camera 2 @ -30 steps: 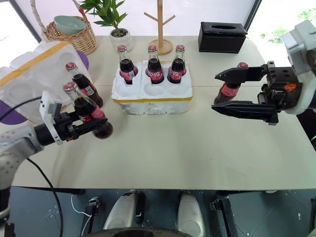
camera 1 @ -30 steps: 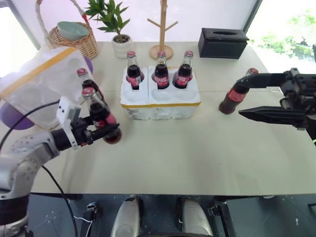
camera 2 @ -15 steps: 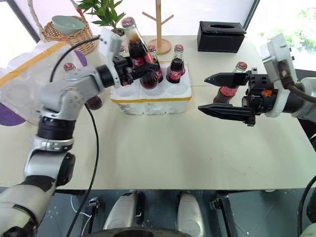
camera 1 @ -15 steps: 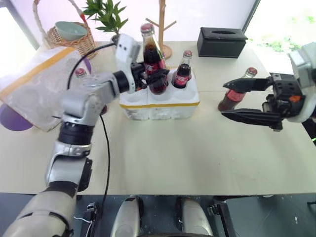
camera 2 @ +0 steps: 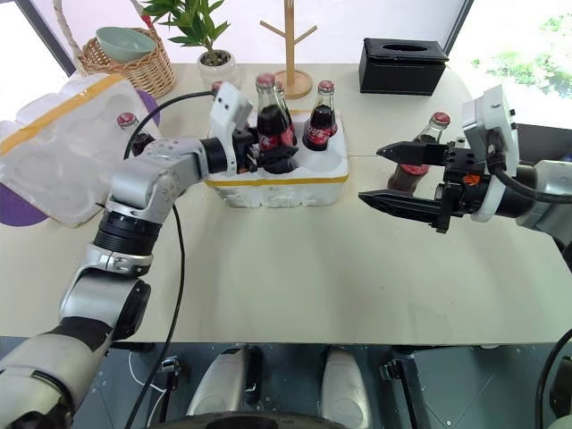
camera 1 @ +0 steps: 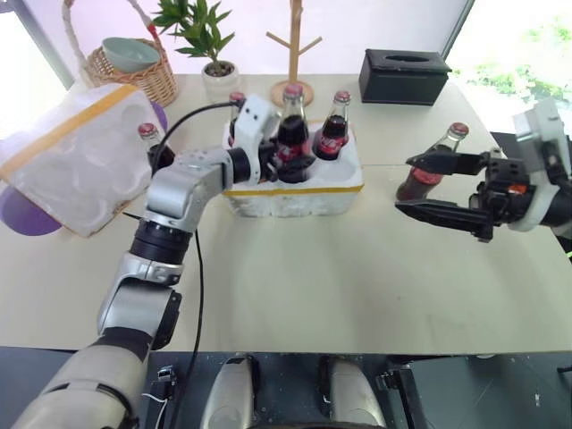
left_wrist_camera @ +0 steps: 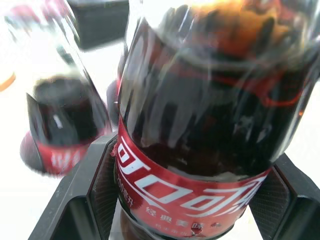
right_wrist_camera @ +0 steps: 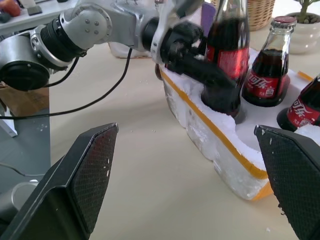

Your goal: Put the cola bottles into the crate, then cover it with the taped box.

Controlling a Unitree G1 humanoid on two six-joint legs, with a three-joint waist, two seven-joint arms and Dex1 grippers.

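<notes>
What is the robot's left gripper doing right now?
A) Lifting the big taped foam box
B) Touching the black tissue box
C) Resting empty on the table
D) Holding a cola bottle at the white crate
D: the left gripper is shut on a cola bottle at the crate.

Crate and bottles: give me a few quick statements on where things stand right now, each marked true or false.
1. The left gripper is shut on a cola bottle at the crate. True.
2. The right gripper is holding a bottle. False: its jaws are open and empty, with a bottle standing on the table behind them.
3. The taped box already covers the crate. False: it lies on its side by the table's left edge.
4. One bottle stands on the table between the taped box and the crate. True.
5. The crate's wells are all full. False: front wells are empty.
</notes>
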